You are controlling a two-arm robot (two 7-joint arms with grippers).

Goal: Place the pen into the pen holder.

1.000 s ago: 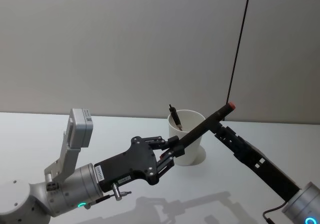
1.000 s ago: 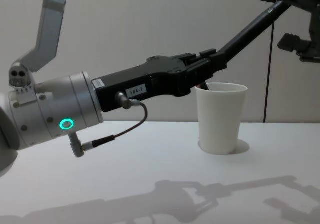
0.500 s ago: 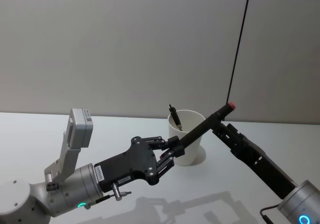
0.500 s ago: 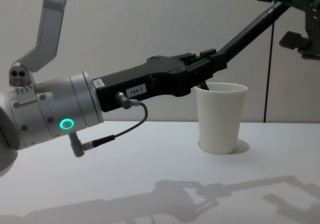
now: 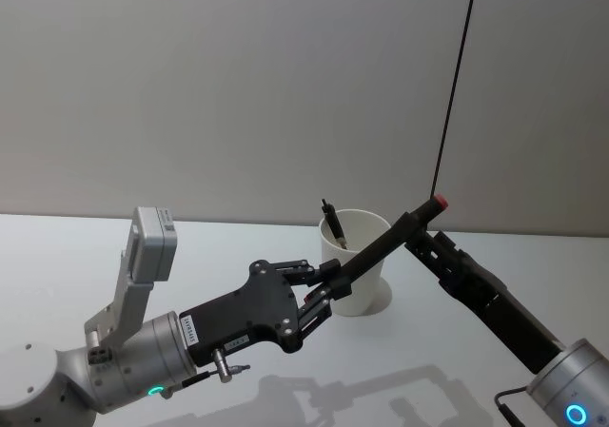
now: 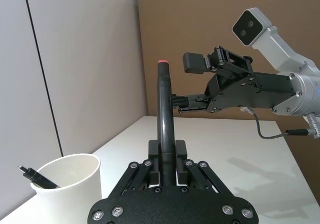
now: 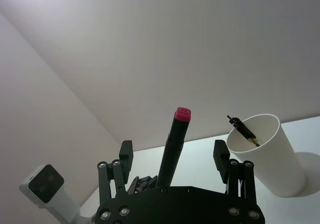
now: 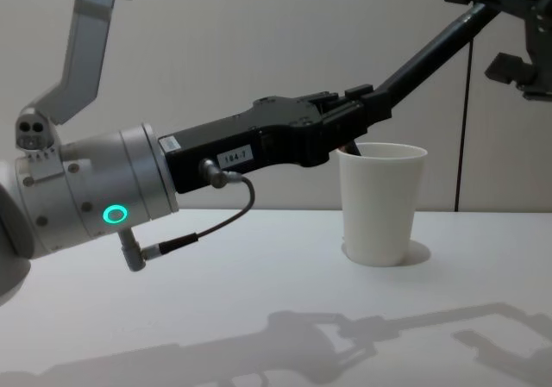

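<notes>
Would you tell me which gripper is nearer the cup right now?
Left. The left gripper, shut on the pen, sits close by the rim of the cup; the right gripper hangs open higher up, by the pen's red end.

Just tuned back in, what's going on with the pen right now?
The left gripper is shut on the pen, holding it slanted above the rim of the cup, red end up. The right gripper is open, its fingers on either side of the pen's upper part without gripping it. The pen is not yet in the cup. Another pen already leans inside it.
</notes>
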